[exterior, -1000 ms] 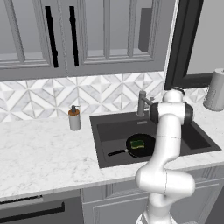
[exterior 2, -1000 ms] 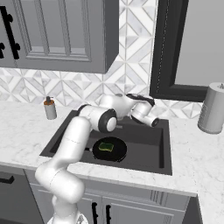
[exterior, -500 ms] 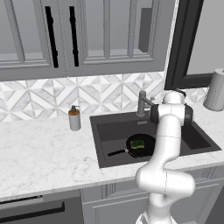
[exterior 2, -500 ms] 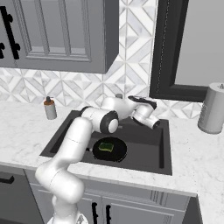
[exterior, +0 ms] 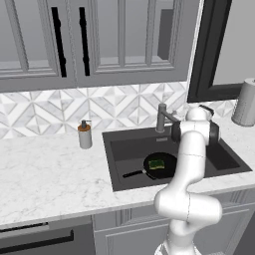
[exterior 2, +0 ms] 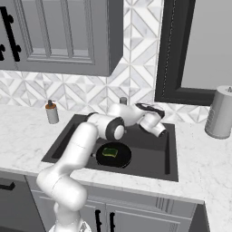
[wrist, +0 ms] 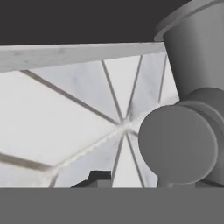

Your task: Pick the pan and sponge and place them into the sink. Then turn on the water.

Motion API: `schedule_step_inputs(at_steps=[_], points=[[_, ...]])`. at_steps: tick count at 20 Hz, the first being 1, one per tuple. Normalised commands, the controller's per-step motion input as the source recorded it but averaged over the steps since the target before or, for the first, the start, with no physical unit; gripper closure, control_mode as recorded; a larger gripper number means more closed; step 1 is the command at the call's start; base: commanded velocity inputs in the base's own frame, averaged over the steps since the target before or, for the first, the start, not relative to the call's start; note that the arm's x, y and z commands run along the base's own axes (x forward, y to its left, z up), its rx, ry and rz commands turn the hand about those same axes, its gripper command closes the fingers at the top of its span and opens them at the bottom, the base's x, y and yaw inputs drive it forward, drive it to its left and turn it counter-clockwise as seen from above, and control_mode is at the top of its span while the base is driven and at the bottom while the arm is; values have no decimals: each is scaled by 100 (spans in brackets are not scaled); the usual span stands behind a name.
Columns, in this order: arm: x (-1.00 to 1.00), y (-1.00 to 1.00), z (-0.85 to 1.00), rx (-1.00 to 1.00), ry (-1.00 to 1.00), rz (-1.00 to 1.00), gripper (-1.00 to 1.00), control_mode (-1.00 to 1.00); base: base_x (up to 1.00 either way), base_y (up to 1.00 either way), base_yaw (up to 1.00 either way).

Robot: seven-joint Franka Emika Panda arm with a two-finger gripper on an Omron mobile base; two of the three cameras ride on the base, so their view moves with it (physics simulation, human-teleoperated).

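The black pan lies on the floor of the dark grey sink, handle pointing left. The green-yellow sponge rests inside the pan. The grey faucet stands at the sink's back rim, with no water running. My gripper hovers over the back of the sink, just right of the faucet. In the hand view the faucet looms close on the right against the tiled backsplash. One dark fingertip peeks up, so the jaws' state is unclear.
A grey soap dispenser stands on the white marble counter left of the sink. A paper towel roll stands at the right. The dark window frame and upper cabinets hang above.
My hand has edged slightly to the right behind the sink, beside the faucet. Pan and sponge have not moved.
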Motion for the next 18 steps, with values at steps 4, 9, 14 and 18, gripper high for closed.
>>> schedule_step_inputs(at_steps=[4,9,14,18], points=[[41,-69,-43,10,11,-12,100,-100,0,0,0],[33,-64,-45,7,11,-13,100,-100,0,0,0],[-26,-9,12,1,2,-23,100,-100,0,0,0],[-25,0,18,-3,1,-36,100,-100,0,0,0]])
